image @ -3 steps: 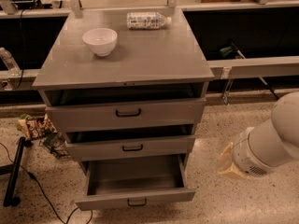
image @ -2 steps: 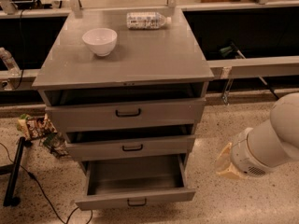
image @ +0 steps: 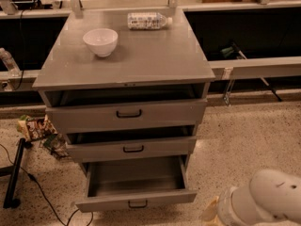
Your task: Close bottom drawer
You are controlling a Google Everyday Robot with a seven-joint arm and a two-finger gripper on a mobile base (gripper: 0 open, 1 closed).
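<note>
one grey cabinet (image: 141, 60) with three drawers, the lowest being the bottom drawer (image: 103, 205). three black handles (image: 129, 113), one per drawer. on top: one white bowl (image: 100, 41), one plastic bottle (image: 146, 20). one gripper (image: 211, 213), at lower right, beside the cabinet.

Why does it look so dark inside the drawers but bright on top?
In the camera view, light falls from above: the flat grey cabinet top looks pale, the round white bowl drops a soft shadow. Same view: gaps above the two upper drawers are black, the pulled-out grey bottom drawer is dimly lit inside, and the tan gripper sits lit at the lower right edge.
</note>
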